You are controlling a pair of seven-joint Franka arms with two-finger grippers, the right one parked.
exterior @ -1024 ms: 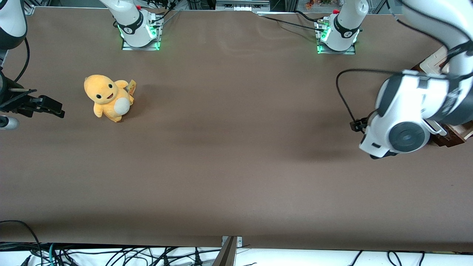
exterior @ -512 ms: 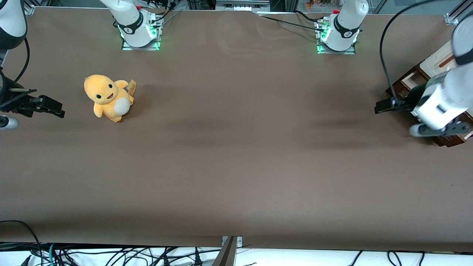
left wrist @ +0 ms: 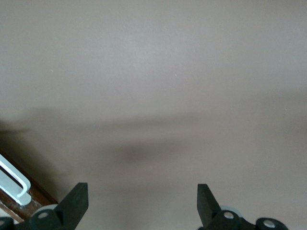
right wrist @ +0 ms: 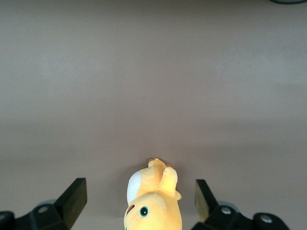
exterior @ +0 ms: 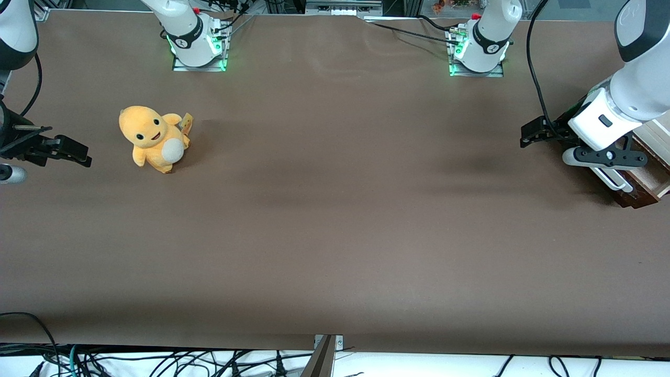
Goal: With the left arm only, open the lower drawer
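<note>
The left arm's white wrist block point(exterior: 599, 125) hangs over the cabinet at the working arm's end of the table. Its dark grey gripper point(exterior: 606, 157) sits just above the lower drawer's white loop handle point(exterior: 613, 179). The dark brown drawer front point(exterior: 636, 198) shows below the gripper, with light brown wood point(exterior: 654, 180) beside it. Most of the cabinet is hidden by the arm. In the left wrist view the gripper point(left wrist: 142, 206) is open and empty over the bare table, and the handle point(left wrist: 13, 186) lies just outside one fingertip point(left wrist: 76, 199).
A yellow plush toy point(exterior: 154, 139) stands toward the parked arm's end of the table and shows in the right wrist view point(right wrist: 153, 203). Two arm bases point(exterior: 198, 42) point(exterior: 479, 47) stand at the table edge farthest from the front camera. Brown table surface point(exterior: 335, 209) lies between.
The left arm's wrist has swung from covering the cabinet close to the camera to a higher spot. The gripper now sits over the drawer front by the handle. The toy has not moved.
</note>
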